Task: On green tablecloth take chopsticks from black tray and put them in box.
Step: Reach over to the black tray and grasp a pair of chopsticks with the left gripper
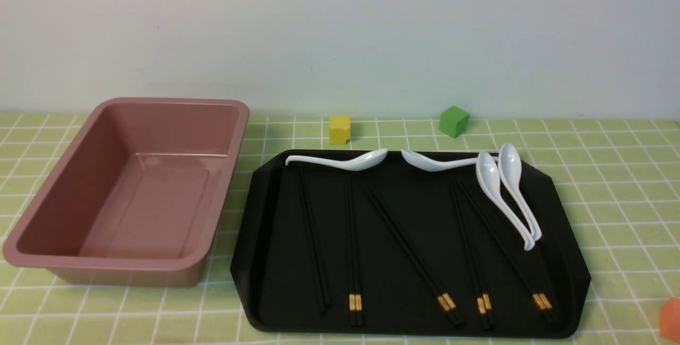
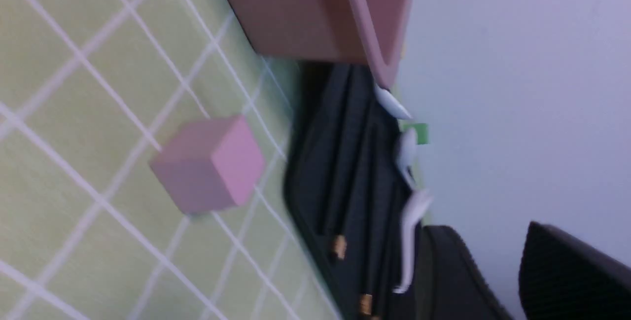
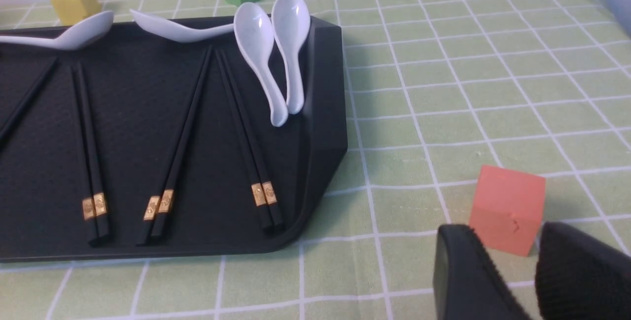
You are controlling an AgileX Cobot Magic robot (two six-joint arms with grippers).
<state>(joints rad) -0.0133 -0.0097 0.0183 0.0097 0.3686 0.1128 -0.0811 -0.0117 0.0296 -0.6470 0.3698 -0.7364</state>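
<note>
Chopsticks (image 1: 312, 238) slim, black, on matte black tray (image 1: 419, 201); left pincer (image 2: 485, 233), right pincer (image 3: 503, 241) released.

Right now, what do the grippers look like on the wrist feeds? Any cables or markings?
Only fingertips show. The left gripper has two matte black fingers with rounded tips and finely ribbed faces. The right gripper looks the same. No cables, markings or arm links are visible; the front view shows neither arm.
</note>
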